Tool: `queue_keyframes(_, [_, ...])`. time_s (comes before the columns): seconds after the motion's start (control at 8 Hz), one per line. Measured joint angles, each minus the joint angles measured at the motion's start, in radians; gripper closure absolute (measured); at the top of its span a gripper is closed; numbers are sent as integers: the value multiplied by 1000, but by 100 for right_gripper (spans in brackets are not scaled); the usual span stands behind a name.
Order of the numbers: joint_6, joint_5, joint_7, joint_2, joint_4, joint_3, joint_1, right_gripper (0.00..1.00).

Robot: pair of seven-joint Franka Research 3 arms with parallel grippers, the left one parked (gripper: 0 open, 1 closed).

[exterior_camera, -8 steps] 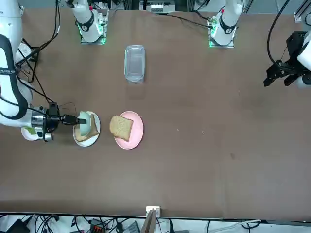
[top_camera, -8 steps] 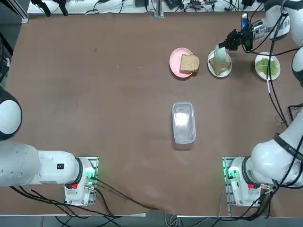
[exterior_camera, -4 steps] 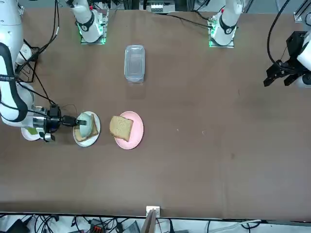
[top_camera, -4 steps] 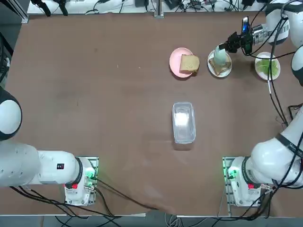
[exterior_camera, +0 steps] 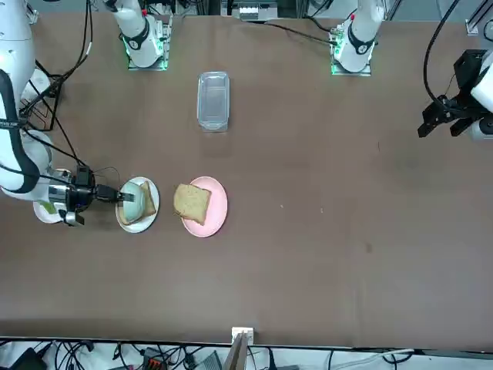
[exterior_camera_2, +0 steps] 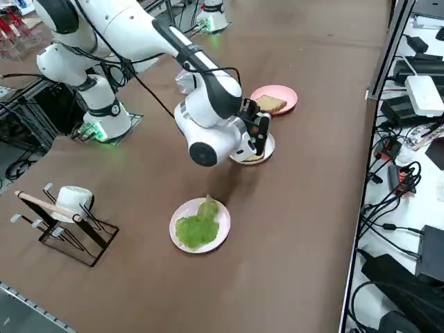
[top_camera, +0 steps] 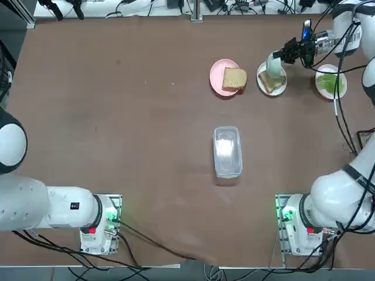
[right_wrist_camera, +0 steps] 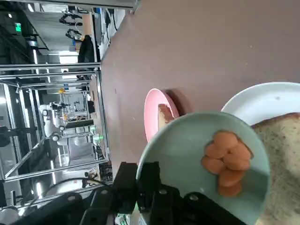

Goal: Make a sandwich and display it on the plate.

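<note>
My right gripper point(top_camera: 283, 57) is shut on the rim of a small pale-green bowl point(top_camera: 273, 63), held tilted over a white plate point(top_camera: 282, 88) at the far right. That plate carries one bread slice point(top_camera: 269, 83). In the wrist view the bowl point(right_wrist_camera: 187, 154) holds several orange pieces point(right_wrist_camera: 226, 154) above the plate point(right_wrist_camera: 267, 96) and its bread slice point(right_wrist_camera: 281, 159). A second bread slice point(top_camera: 234, 78) lies on the pink plate point(top_camera: 216, 75). Green lettuce point(top_camera: 330, 82) sits on another white plate point(exterior_camera_2: 220, 211). No assembled sandwich is in view.
A clear lidded container point(top_camera: 227, 151) lies mid-table. A wire rack with a white cup point(exterior_camera_2: 71, 200) stands at the table's right end. Cables trail along the far edge beyond the plates.
The gripper and the tilted bowl have shifted slightly over the white plate, and the wrist has turned a little. The plates and bread have not moved.
</note>
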Motion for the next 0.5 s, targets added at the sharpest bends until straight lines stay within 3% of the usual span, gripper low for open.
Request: queue_keyframes(0.5, [-60,48,-108,43,0,0,-39,96])
